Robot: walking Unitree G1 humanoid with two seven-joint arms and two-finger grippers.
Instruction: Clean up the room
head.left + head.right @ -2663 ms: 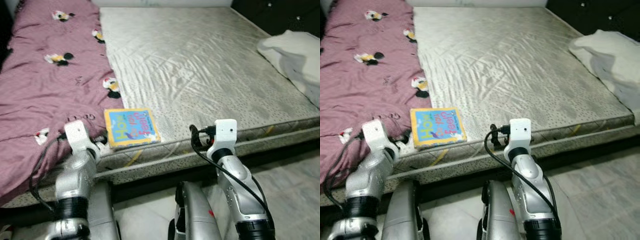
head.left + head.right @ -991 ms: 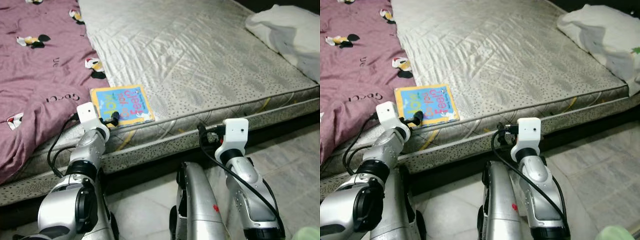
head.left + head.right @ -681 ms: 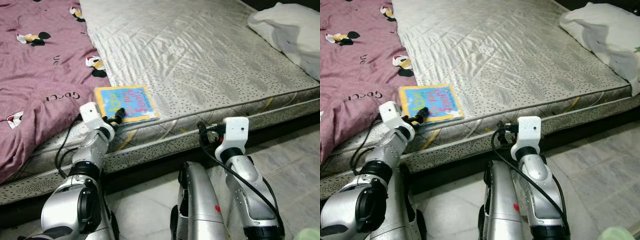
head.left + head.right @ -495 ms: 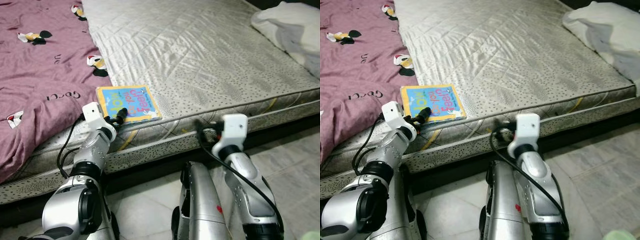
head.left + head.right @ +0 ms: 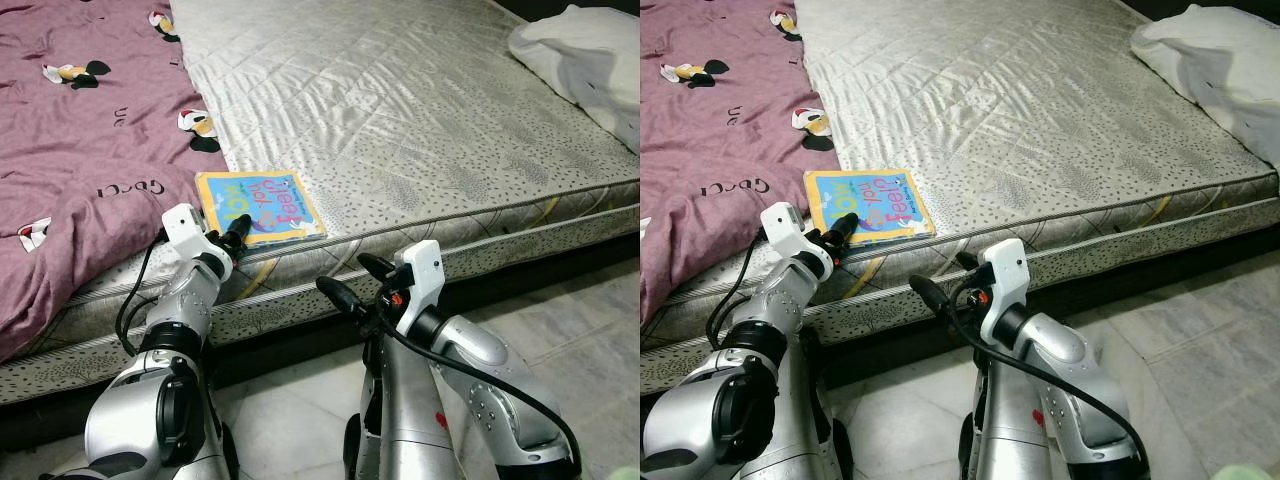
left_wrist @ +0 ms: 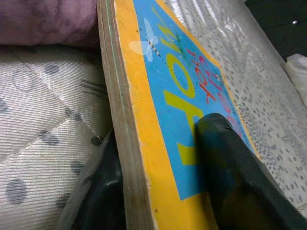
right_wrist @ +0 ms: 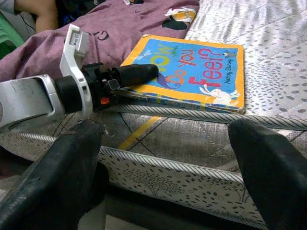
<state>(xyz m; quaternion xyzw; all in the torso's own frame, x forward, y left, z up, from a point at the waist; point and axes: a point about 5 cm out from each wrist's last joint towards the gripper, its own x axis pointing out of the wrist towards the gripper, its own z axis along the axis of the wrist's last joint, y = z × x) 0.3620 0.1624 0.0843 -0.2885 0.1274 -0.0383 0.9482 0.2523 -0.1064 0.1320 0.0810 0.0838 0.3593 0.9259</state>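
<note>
Blue-and-yellow book (image 5: 258, 206) sits at the mattress (image 5: 420, 130) edge, now pinched by the left gripper (image 5: 234, 233); the right gripper (image 5: 352, 282) has swung across, fingers wide, clear of the book.

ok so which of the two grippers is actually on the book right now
The left gripper: its fingers pinch the book's near corner, one above and one beneath. The right gripper hangs open, short of the mattress edge.

Purple blanket (image 5: 80, 150) across the mattress from white pillow (image 5: 585, 50)
</note>
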